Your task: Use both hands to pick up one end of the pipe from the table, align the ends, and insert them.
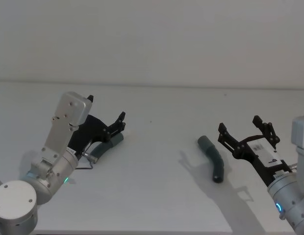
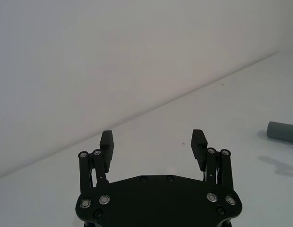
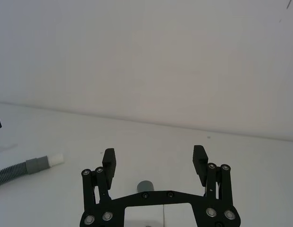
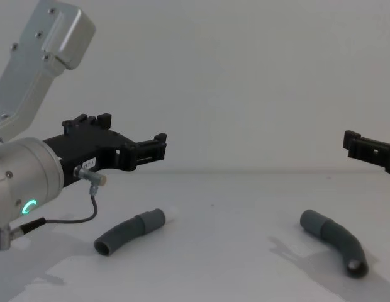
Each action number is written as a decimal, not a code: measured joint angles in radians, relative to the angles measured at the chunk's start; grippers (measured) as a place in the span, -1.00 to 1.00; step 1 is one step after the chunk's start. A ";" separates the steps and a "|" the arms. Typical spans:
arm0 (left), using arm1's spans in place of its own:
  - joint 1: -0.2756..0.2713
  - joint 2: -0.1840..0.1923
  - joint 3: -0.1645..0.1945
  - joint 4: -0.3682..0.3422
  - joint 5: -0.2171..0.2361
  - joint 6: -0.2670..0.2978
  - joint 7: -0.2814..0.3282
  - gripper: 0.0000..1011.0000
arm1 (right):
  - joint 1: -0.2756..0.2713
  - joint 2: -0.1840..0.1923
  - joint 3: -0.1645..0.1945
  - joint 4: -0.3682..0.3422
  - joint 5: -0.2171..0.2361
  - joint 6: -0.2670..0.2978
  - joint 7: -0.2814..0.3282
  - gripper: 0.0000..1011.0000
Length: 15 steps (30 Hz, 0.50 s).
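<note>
Both grippers are up off the table [image 1: 157, 196], jaws spread wide, nothing in either. From the head, the left gripper [image 1: 107, 108] overlaps the left piece [image 1: 105, 145], so they look almost tangled. The chest view sorts it out: that piece lies flat on the table with clear air under the gripper. It also shows the white tip [image 4: 172, 214] poking from the cuff. The piece's long axis runs across the table, with the tip aimed at the middle. The right wrist view catches the same tip from across the table. On the other side, the right gripper [image 1: 239, 124] hangs just beside the right piece [image 1: 213, 157]. That piece is curved, with its sleeve [image 1: 205, 143] pointing away and towards the middle, and its dark open end nearer the robot.
</note>
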 joint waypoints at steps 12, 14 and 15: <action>0.000 0.000 0.000 0.000 0.000 0.000 0.000 0.98 | 0.000 0.000 0.000 0.001 0.001 0.000 0.000 0.98; 0.000 0.000 0.000 0.000 0.000 0.000 0.000 0.98 | 0.000 0.000 0.000 0.001 0.001 0.000 -0.001 0.98; 0.000 0.000 0.000 0.000 0.000 0.000 0.000 0.98 | 0.000 0.000 0.000 0.001 0.001 0.001 0.000 0.98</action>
